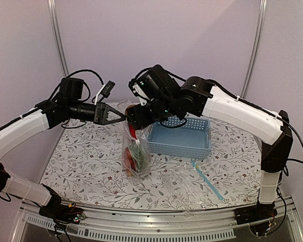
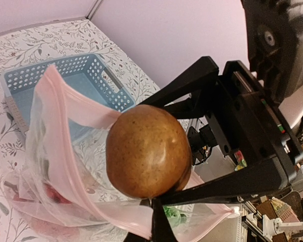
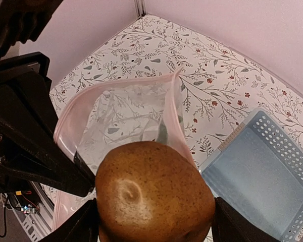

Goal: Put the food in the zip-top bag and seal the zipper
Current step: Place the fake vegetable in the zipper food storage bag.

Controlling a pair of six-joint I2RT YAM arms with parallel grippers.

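Left pincer (image 1: 122,115): pressed together on the pale pink zipper (image 2: 86,108) at the mouth of the zip-top bag (image 1: 136,164). In the left wrist view its fingertips (image 2: 152,224) pinch the strip at the lower rim of the mouth. The right wrist view shows the same grip at the left side of the opening (image 3: 83,169).

Bag: hangs upright from that grip with its bottom resting on the tabletop (image 1: 81,156), about midway between the near and far edges and slightly left of centre. The mouth is open and faces up. The pink strip forms a wide loop (image 3: 116,83).

Right pincer (image 1: 135,120): pinching the brown potato-like lump (image 3: 151,191). One finger (image 3: 78,227) is on each side of it, and the lump fills the gap. The lump is above the open mouth, clear of the tabletop. From the left wrist camera it sits just over the near rim of the opening (image 2: 146,156). Whether it touches the plastic cannot be told.

Inside the bag: a green vegetable (image 1: 138,154) and red pieces (image 2: 50,194) show through the plastic toward the bottom. A red chili (image 1: 133,133) stands higher, just under the right pincer.

Other items: a blue perforated basket (image 1: 179,146) sits toward the far right part of the tabletop, just beside the bag. A second clear bag with a teal-blue strip (image 1: 207,179) lies flat toward the near right corner.
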